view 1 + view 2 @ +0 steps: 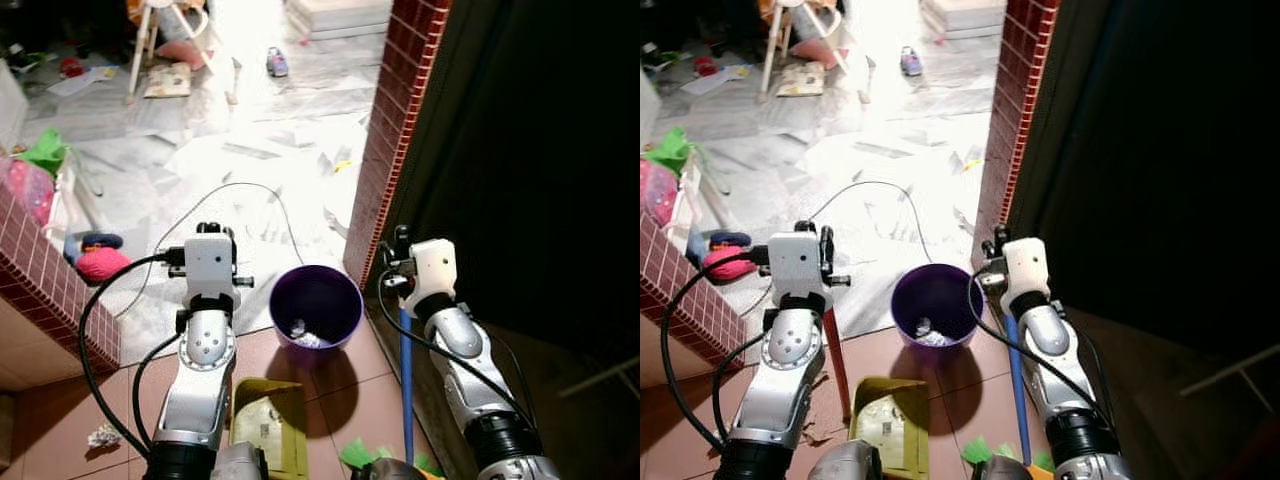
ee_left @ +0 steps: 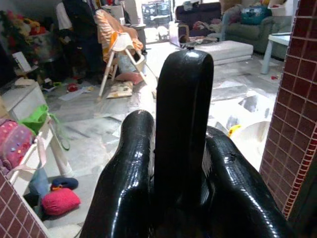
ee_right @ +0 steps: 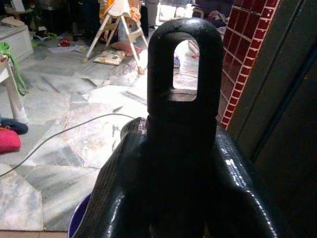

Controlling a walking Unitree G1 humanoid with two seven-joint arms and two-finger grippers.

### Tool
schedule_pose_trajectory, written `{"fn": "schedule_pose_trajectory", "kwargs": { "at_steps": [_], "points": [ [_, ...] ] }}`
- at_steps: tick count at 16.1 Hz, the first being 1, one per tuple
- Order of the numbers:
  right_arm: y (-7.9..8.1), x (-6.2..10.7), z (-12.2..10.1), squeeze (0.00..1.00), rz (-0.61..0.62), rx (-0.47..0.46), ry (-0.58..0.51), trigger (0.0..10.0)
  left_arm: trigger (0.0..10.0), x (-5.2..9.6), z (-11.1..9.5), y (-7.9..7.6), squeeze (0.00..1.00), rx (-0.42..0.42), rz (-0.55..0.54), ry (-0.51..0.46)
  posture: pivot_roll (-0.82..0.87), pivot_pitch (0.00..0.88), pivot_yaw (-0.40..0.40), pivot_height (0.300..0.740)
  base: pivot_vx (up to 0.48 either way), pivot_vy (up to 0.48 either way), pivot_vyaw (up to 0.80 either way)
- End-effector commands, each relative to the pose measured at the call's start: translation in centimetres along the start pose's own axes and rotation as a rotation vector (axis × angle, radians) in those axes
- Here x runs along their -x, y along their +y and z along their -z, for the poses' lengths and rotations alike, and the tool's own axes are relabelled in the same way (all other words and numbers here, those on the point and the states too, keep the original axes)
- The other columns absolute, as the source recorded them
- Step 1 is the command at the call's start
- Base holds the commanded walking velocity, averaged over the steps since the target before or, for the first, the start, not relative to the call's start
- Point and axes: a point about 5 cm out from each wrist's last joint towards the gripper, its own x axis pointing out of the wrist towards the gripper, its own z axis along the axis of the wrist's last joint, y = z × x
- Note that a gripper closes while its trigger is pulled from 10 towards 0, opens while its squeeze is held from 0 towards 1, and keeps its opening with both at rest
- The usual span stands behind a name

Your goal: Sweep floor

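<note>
Seen from the robot's head, looking down at a reddish tiled floor (image 1: pixel 50 420). Nearest, at 6 o'clock, a yellow-green dustpan (image 1: pixel 268 425) lies on the tiles between the two silver arms, with debris in its tray. A crumpled scrap of paper (image 1: pixel 103 435) sits at 8 o'clock.

The left claw (image 2: pixel 171 148) is clamped together on the black top of the dustpan's red handle (image 1: pixel 836 360), which rises upright from the pan. The right claw (image 3: pixel 181 163) is clamped on the black looped end of the broom handle (image 1: pixel 406 380), a blue pole running down at 5 o'clock to green bristles (image 1: pixel 362 455) at the bottom edge.

Just beyond the dustpan, at 12 o'clock, stands a purple bucket (image 1: pixel 316 306) holding crumpled paper. A red brick pillar (image 1: pixel 395 120) rises at 1 o'clock beside a dark doorway. A thin cable (image 1: pixel 240 190) loops over pale marble floor further off. At 11 o'clock, far away, a white high chair (image 1: pixel 160 30) stands among scattered clutter.
</note>
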Motion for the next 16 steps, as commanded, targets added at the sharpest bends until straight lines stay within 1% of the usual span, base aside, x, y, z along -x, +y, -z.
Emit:
{"fn": "schedule_pose_trajectory", "kwargs": {
  "at_steps": [1, 11, 12, 14, 15, 16],
  "points": [
    [-0.2, -0.5, -1.4, 0.0, 0.002, -0.012, -0.057, 10.0, 10.0, -0.5, -1.0, -0.4, 0.0, 0.021, 0.009, -0.039, -0.05, 0.0, 0.005, 0.74, -0.285, 0.0, 0.0],
    [-0.5, -0.6, -1.5, 0.0, 0.009, 0.009, -0.06, 10.0, 10.0, -1.0, -1.3, -0.3, 0.0, 0.017, 0.014, -0.049, -0.05, 0.0, 0.011, 0.74, -0.309, 0.0, 0.0],
    [-0.8, -0.7, -1.7, 0.0, 0.013, 0.024, -0.066, 10.0, 10.0, -1.1, -1.3, -0.3, 0.0, 0.016, 0.014, -0.051, -0.05, 0.0, 0.013, 0.74, -0.326, 0.0, 0.0],
    [-1.2, -1.0, -1.9, 0.0, 0.031, 0.025, -0.071, 10.0, 10.0, -1.2, -1.3, -0.3, 0.0, 0.011, 0.015, -0.053, -0.05, 0.0, 0.021, 0.74, -0.302, 0.0, 0.0],
    [-1.4, -1.2, -2.0, 0.0, 0.036, 0.026, -0.075, 10.0, 10.0, -1.3, -1.3, -0.1, 0.0, 0.015, 0.011, -0.055, -0.05, 0.0, 0.023, 0.74, 0.0, 0.0, 0.0],
    [-1.4, -1.3, -2.0, 0.0, 0.041, 0.026, -0.077, 10.0, 10.0, -1.4, -0.9, 0.0, 0.0, 0.017, 0.002, -0.03, -0.04, 0.0, 0.026, 0.74, 0.0, 0.0, 0.0]
  ]
}}
